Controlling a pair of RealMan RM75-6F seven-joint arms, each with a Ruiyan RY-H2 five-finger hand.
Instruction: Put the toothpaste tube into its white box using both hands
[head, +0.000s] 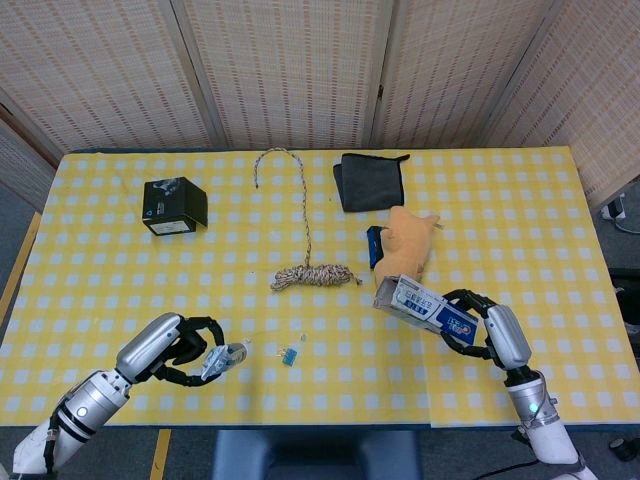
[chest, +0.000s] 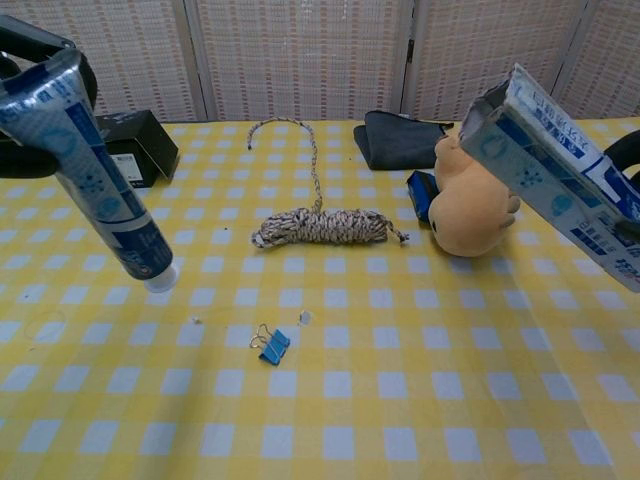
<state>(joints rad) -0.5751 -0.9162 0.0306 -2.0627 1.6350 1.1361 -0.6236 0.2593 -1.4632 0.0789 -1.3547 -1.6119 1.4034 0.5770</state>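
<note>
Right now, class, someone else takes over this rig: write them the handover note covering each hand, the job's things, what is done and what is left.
Left hand holds the toothpaste tube off the table, cap end down.
Right hand holds the white box raised and tilted, its open end toward the tube.
Done: both things are picked up.
Left: bring them together, line the tube up with the opening and slide it in.
</note>
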